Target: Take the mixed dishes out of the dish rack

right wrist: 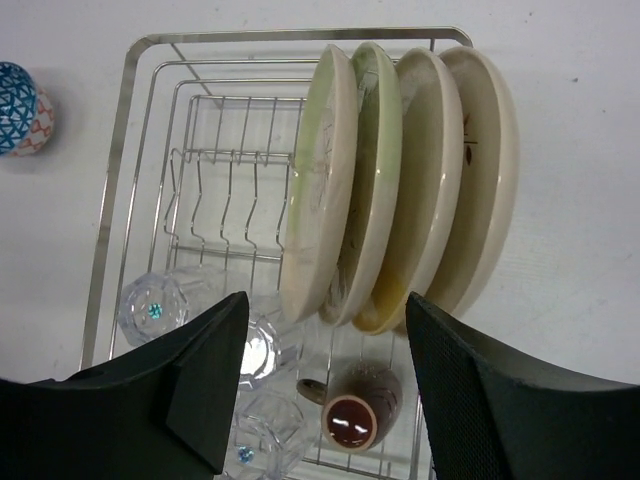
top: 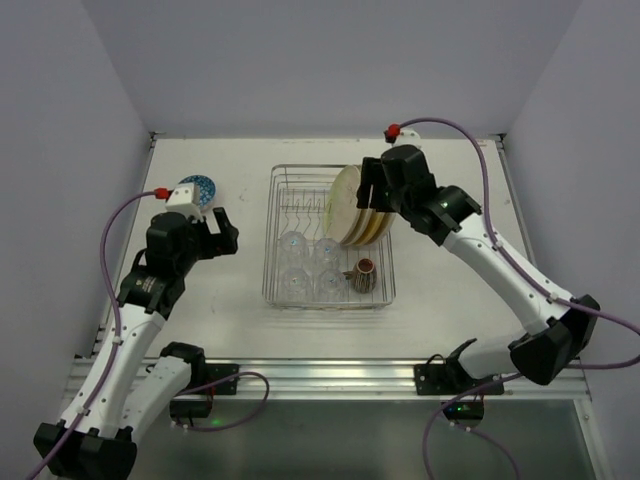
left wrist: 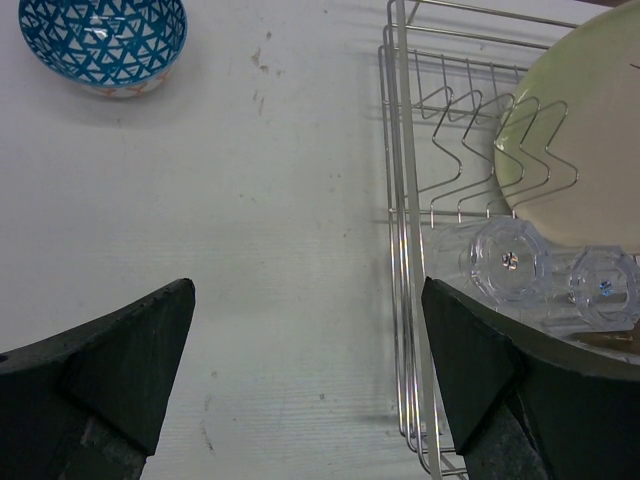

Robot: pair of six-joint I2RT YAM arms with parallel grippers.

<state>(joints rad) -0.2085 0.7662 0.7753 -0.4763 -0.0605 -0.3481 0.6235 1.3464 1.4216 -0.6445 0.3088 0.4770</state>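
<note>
Your dish rack point(top: 272, 232) sits mid-table and is mostly loaded, so by my reading you are only at the start of the unloading. Its biggest load, four plates point(right wrist: 400, 190), stands on edge among the prongs along the rack's right side, leaning together. Your right gripper point(right wrist: 328, 300) hovers over them with its jaws partly open and nothing between them, lined up roughly across the leftmost plates. That looks like your next pick, though no finger touches a rim yet. In the near part of the rack four clear glasses point(top: 308, 266) stand mouth-down in a tight cluster, and the small brown mug point(right wrist: 355, 410) stands upside down just to their right. The only piece out is the small blue-patterned bowl point(left wrist: 103, 40), upright on the table well left of the rack. Your left gripper point(left wrist: 307, 300) hangs between bowl and rack, jaws wide apart and empty.
</note>
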